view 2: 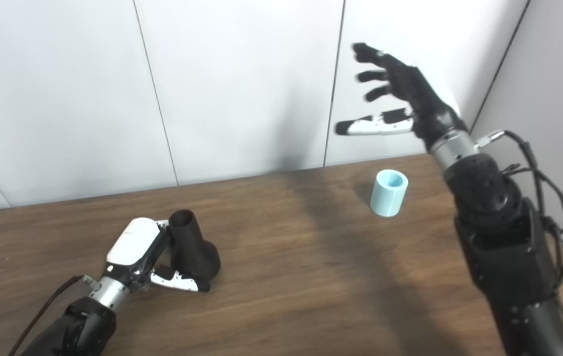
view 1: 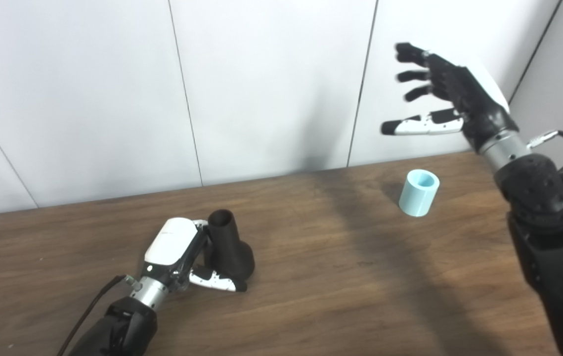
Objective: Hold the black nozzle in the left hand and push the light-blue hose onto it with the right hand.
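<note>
The left hand point(view 1: 177, 249) grips the black nozzle point(view 1: 227, 244), which stands on the worktop point(view 1: 311, 277). The right hand point(view 1: 452, 94) is raised with fingers spread wide, holding nothing. The light-blue hose point(view 1: 418, 193) stands on the worktop below it.

We are looking down at a dark brown wooden table point(view 1: 311, 296) with visible grain, running up against a white panelled wall point(view 1: 271, 84) divided by thin dark seams. Soft shadows are falling across the tabletop, and a grey wall point(view 2: 558, 99) is meeting it at right.
</note>
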Motion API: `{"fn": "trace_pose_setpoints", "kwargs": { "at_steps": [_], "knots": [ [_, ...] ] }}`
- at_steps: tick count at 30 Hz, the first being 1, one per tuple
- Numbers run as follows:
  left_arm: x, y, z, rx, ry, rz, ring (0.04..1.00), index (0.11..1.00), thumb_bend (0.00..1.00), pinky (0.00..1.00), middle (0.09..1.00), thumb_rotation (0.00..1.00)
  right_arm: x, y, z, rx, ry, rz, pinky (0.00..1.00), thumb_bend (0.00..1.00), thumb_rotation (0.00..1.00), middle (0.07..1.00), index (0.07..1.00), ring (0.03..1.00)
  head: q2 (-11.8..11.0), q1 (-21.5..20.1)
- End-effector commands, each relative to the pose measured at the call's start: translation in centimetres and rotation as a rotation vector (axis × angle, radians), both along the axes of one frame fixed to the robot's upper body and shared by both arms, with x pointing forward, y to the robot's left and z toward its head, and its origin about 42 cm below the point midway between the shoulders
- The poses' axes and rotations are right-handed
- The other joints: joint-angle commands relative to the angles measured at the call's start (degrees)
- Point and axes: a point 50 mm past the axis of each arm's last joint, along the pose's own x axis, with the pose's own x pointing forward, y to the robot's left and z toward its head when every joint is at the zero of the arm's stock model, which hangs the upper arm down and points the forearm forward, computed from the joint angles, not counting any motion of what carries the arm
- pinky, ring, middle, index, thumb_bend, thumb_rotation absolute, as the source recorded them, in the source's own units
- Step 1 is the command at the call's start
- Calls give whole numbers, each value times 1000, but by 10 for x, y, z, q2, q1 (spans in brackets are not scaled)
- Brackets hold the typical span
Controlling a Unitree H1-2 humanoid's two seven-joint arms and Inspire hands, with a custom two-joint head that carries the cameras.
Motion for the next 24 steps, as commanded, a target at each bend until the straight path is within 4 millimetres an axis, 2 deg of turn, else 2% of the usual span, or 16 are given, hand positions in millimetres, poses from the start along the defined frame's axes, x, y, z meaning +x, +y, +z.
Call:
{"fn": "trace_pose_setpoints", "kwargs": {
  "at_steps": [1, 4, 6, 9, 11, 17, 19, 24],
  "knots": [
    [-52, 19, -82, 121, 249, 7, 574, 505, 525, 479, 440, 0, 0, -20, 10, -51, -72, -54, 663, 789, 281, 865, 870, 772, 0, -2],
    [-51, 20, -82, 133, 253, 0, 574, 507, 524, 487, 432, 0, 6, -42, -5, -121, -24, -144, 702, 789, 310, 864, 871, 784, -6, -8],
    [-50, 21, -81, 138, 250, -4, 584, 508, 524, 503, 431, 0, 9, -50, -12, -139, -1, -173, 716, 770, 283, 864, 871, 789, -7, -11],
    [-49, 23, -80, 131, 239, -8, 589, 508, 524, 508, 439, 0, 13, -59, -24, -109, 67, -197, 717, 802, 262, 855, 862, 794, -8, -9],
    [-48, 25, -80, 128, 237, -6, 590, 508, 524, 507, 441, 0, 15, -62, -31, -65, 123, -206, 709, 810, 260, 868, 867, 805, -7, -8],
    [-48, 28, -78, 121, 238, -4, 582, 507, 524, 491, 432, 0, 25, -71, -52, -17, 258, -169, 743, 795, 134, 887, 870, 842, -6, -11],
    [-48, 29, -78, 123, 236, -5, 588, 509, 523, 503, 433, 0, 29, -72, -57, -12, 304, -154, 770, 847, 134, 893, 892, 868, -6, -12],
    [-50, 30, -79, 126, 239, -2, 591, 509, 524, 519, 439, 0, 35, -69, -71, -16, 388, -132, 793, 860, 152, 915, 919, 890, -5, -12]
  ]
}}
